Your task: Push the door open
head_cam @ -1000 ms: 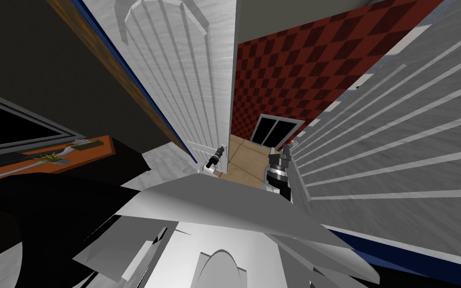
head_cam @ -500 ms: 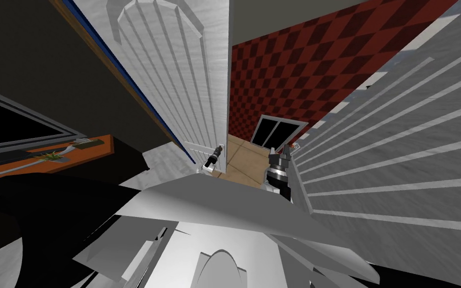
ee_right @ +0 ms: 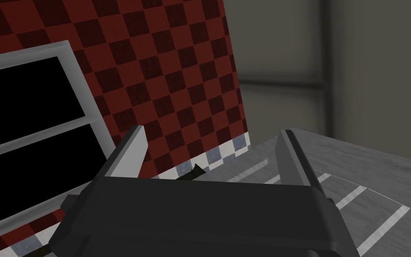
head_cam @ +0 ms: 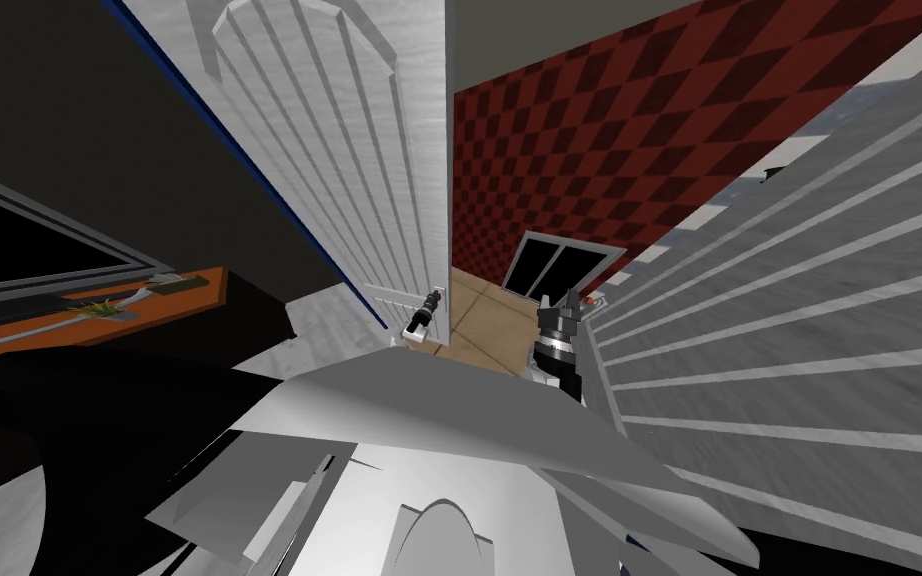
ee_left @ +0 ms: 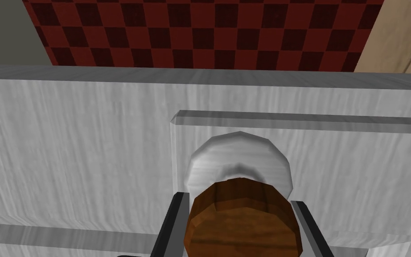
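The left tool [head_cam: 431,305] is clamped on the brown knob [ee_left: 243,223] near the free edge of the white door [head_cam: 369,190], already ajar, so push steadily through the knob along the door's arc; the right tool [ee_right: 211,132], beside that edge, gapes empty.

The right claw [ee_right: 211,130] is shown as a dark charcoal box with bevelled corners. Two thin, blade-like fingers [ee_right: 128,157] rise from it, light grey on their flat faces and darker along the edges. From the head camera, the right forearm [head_cam: 567,382] is seen as black, ringed by a pale grey band [head_cam: 551,348] at the wrist. The left claw [head_cam: 433,304] is drawn slim and dark, joined to a white wrist segment [head_cam: 415,336].
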Controlling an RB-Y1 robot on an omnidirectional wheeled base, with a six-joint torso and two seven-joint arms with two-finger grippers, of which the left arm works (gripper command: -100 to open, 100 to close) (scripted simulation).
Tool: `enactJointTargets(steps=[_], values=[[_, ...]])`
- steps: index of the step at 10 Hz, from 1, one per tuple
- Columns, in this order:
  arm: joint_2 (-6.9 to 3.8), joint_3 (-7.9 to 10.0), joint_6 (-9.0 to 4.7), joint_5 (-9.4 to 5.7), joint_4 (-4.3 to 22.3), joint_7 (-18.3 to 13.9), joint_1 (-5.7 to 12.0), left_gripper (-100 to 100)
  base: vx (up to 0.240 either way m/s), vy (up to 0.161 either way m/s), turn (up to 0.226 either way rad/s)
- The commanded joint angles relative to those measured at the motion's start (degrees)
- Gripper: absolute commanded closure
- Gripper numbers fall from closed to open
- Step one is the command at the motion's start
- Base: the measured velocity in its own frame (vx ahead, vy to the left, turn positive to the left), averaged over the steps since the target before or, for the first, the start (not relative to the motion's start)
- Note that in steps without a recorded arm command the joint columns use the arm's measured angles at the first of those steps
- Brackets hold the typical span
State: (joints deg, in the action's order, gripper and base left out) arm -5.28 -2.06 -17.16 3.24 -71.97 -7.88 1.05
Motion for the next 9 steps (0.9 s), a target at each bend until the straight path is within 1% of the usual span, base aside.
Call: enactJointTargets(steps=[1, 3, 6, 8, 9], values=[[0.17, 1.63, 0.37, -0.09, -0.36, 0.57, 0.44, 100, 0.136, -0.118, 0.077], [0.54, 3.33, 0.40, -0.31, 0.29, 1.03, 0.89, 100, 0.158, -0.128, 0.074], [1.07, 5.33, 0.44, -0.56, 1.05, 1.57, 1.43, 100, 0.183, -0.128, 0.081], [1.40, 6.38, 0.47, -0.70, 1.45, 1.85, 1.71, 100, 0.150, -0.114, 0.057], [1.18, 6.04, 0.46, -0.65, 1.50, 1.76, 1.52, 100, 0.068, -0.040, 0.029]])
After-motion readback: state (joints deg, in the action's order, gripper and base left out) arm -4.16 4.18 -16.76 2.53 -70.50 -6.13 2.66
